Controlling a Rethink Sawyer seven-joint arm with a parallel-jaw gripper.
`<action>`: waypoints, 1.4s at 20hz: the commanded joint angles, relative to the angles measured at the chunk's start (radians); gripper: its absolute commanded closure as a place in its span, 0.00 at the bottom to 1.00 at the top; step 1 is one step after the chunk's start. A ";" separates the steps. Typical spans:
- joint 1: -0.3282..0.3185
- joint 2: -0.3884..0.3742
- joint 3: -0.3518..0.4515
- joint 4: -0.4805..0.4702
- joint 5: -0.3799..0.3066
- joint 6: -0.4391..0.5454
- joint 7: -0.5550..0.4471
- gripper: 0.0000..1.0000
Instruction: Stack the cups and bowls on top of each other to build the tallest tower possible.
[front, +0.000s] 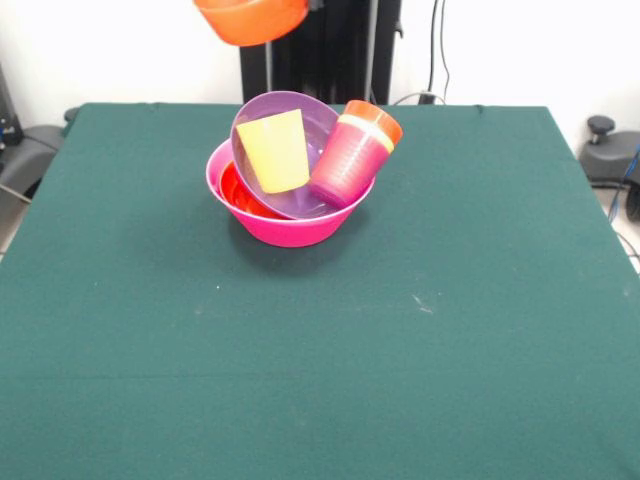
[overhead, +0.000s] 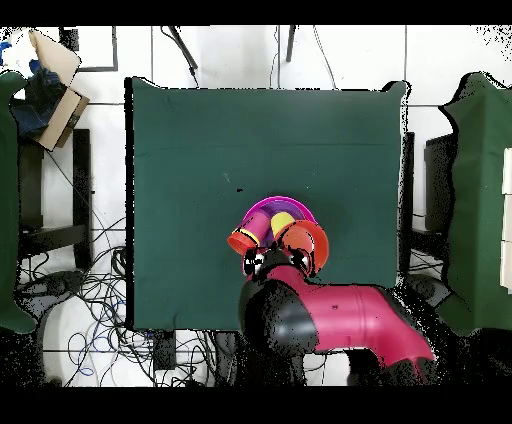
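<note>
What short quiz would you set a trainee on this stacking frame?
1. True or false: the purple bowl sits level inside the pink bowl.
2. Which thing lies inside the purple bowl? A: a yellow cup. B: a blue bowl. C: a green cup.
3. Fill in: the raised orange bowl at the front view's top edge is ___ the table.

Key: 1 false, it is tilted steeply. 2 A. 3 above, not touching it.
</note>
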 joint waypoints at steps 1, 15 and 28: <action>0.112 0.044 -0.123 0.134 -0.031 -0.122 0.230 1.00; 0.287 0.270 -0.429 0.151 -0.076 -0.437 0.215 1.00; 0.304 0.581 -0.541 0.046 -0.125 -0.700 0.176 1.00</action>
